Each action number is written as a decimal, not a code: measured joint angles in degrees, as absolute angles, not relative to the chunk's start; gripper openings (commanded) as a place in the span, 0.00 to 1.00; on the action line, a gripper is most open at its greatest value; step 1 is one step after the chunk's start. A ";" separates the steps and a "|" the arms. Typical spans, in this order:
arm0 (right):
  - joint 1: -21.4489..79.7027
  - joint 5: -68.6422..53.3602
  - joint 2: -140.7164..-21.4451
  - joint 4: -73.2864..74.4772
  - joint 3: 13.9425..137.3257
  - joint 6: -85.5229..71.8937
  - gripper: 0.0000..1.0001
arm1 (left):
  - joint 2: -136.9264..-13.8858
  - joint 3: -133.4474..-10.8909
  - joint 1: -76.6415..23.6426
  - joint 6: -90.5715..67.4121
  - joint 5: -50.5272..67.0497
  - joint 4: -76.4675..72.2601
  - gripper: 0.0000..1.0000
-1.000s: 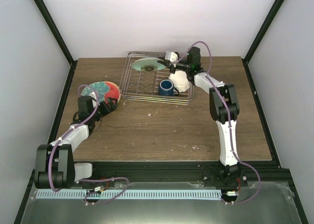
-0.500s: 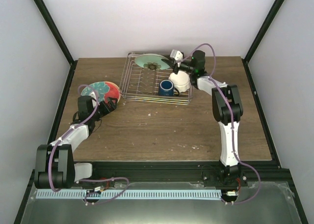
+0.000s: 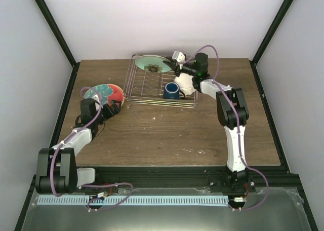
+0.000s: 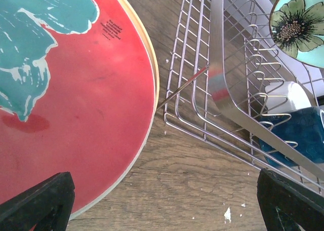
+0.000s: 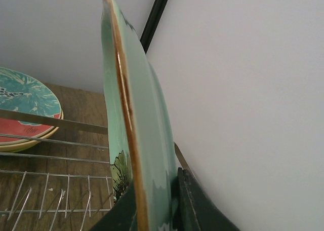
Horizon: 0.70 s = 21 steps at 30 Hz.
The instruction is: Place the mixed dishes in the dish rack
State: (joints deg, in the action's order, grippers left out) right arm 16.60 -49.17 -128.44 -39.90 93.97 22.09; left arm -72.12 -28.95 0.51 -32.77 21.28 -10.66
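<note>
Dark wood-grain table (image 3: 167,135), plain white walls (image 3: 162,18) on three sides, black corner posts (image 3: 52,26) rising at the rear, black rail (image 3: 152,174) along near edge, even diffuse lighting.

We log the dish rack (image 3: 148,86) at the counter's (image 3: 177,135) far edge, midway between its left and right edges. Inside the rack, the mug (image 3: 171,90) sits near-right, with the cup (image 3: 185,82) just behind-right of it. A plate (image 3: 153,64) stands tilted over the rack's far side, clamped in the right pincer (image 3: 171,65). A plate stack (image 3: 104,94) lies just left of the rack, not touching it. The left pincer (image 3: 112,108) is at the stack's near side.
</note>
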 measured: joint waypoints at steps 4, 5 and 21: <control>17.10 -47.64 -128.77 -39.86 94.02 23.07 0.01 | -72.31 -28.91 0.51 -32.77 21.28 -10.72 1.00; 17.17 -47.27 -128.86 -39.72 94.02 23.20 0.01 | -72.38 -28.91 0.51 -32.77 21.28 -10.76 1.00; 17.50 -43.94 -130.15 -38.30 95.57 25.23 0.01 | -75.64 -28.91 0.51 -32.99 22.39 -14.15 1.00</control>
